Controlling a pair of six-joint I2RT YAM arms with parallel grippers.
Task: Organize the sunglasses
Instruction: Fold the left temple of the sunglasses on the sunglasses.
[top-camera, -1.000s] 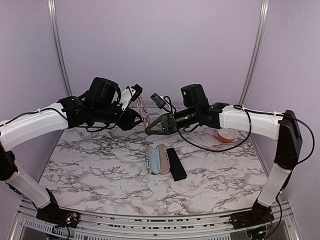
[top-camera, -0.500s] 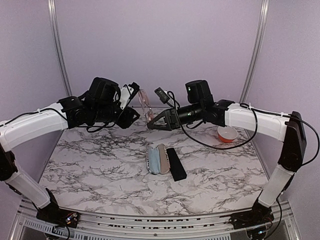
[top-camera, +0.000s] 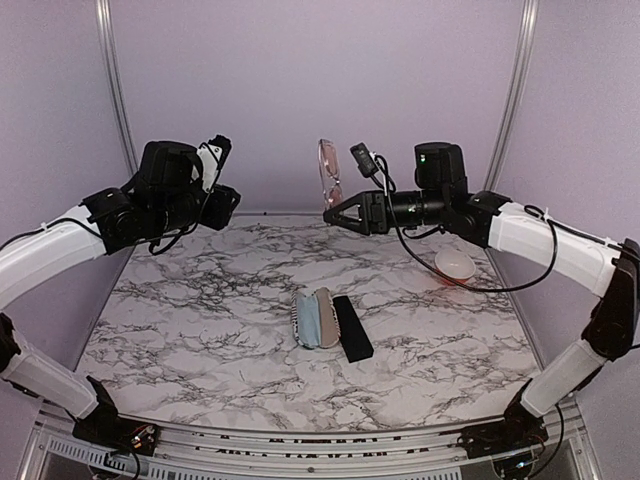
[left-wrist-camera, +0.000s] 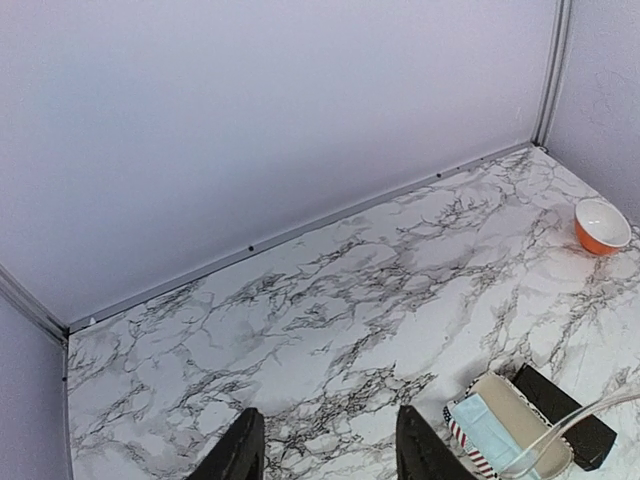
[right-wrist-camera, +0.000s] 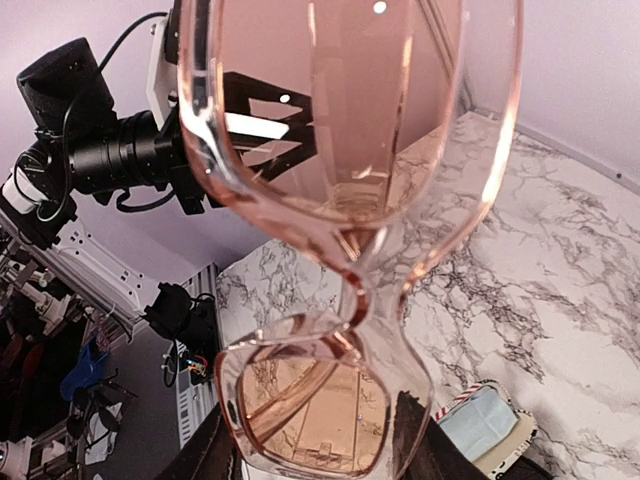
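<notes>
A pair of sunglasses (top-camera: 326, 175) with pinkish-brown lenses and a translucent pinkish frame hangs upright in the air above the back of the table. My right gripper (top-camera: 336, 212) is shut on its lower lens. In the right wrist view the sunglasses (right-wrist-camera: 340, 120) fill the frame, with the lower lens between my two dark fingers (right-wrist-camera: 412, 445). My left gripper (top-camera: 228, 200) is off to the left, apart from the glasses. It stands open with nothing in it, and only marble shows between its fingertips (left-wrist-camera: 240, 452).
An open stars-and-stripes case (top-camera: 316, 318) with a pale blue cloth inside lies mid-table, and it also shows as the case (left-wrist-camera: 505, 430). A black oblong case (top-camera: 352, 328) lies beside it. An orange bowl (top-camera: 455, 265) sits at the back right, under my right arm.
My left gripper has let go of the sunglasses and drawn back to the left. My right gripper has carried them up and to the right.
</notes>
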